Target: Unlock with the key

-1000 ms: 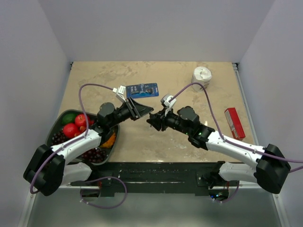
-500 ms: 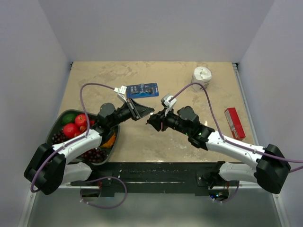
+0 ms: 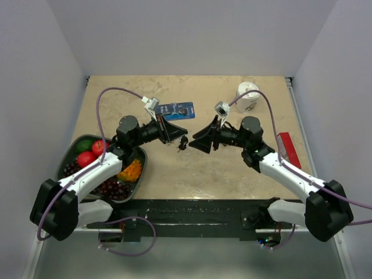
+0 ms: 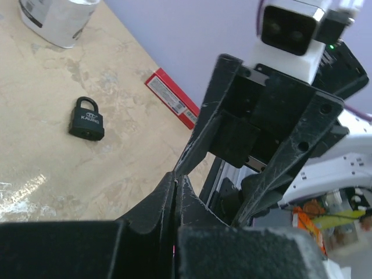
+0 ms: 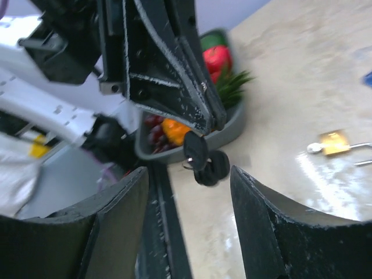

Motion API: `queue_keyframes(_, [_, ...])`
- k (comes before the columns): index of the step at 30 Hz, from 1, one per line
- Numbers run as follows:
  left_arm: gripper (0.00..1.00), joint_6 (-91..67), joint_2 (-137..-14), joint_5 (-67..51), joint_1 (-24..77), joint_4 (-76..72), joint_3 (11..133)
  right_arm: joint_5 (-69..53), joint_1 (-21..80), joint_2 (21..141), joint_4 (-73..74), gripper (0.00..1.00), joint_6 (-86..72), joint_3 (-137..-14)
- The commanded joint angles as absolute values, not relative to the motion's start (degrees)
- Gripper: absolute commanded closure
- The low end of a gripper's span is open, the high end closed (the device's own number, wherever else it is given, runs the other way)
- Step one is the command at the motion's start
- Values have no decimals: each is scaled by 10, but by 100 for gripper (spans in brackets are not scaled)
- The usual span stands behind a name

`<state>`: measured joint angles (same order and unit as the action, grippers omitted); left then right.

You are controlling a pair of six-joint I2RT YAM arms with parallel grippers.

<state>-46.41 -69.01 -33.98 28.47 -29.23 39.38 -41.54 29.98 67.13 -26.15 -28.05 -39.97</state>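
We see the left pincer (image 3: 184,133) pinched shut on the key (image 5: 200,158) — the bunch dangles from its tips above the bench (image 3: 174,174), between the two arms. The right pincer (image 3: 196,140) faces it, jaws wide open and holding nothing — the black padlock (image 4: 87,119) lies flat on the bench, well apart.

the key (image 5: 196,151): glossy black plastic heads, silver metal ring.
surface (image 3: 174,174): beige, marbled, smooth, faint sheen.
black padlock (image 4: 87,119): matt black casing.
brass padlock (image 5: 333,142): shiny yellow metal.
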Motion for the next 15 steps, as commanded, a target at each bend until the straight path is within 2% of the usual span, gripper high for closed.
queue_keyframes(1, [100,-401,-663,-412,282,-324,401,-552,301,690,-353,39,-363,-417])
queue_keyframes(8, [100,-405,-656,-441,282,-373,387,-533,301,678,-333,43,-341,-417])
queue_keyframes(15, [100,-438,-669,-450,282,-417,374,-514,304,700,-417,49,-383,-403])
